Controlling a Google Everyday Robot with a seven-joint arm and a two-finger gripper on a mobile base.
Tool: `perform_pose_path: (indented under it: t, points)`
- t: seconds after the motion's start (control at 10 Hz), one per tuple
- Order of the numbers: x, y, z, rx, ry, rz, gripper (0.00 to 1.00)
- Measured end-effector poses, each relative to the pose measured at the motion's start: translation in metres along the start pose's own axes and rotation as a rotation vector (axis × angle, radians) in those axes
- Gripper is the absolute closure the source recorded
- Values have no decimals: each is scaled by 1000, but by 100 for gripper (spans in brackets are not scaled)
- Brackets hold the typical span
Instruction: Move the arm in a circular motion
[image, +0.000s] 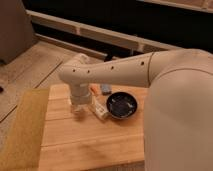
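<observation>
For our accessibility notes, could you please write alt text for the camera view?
A large cream-white robot arm reaches from the picture's right over a wooden table, its gripper pointing down at the wood. A black bowl sits on the table beside the gripper, with a small pale item between them.
</observation>
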Motion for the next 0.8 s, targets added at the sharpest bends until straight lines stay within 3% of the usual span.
perform_pose_path:
  t: [0.8]
  points:
    - [-5, 0, -3, 0, -9, 4, 35]
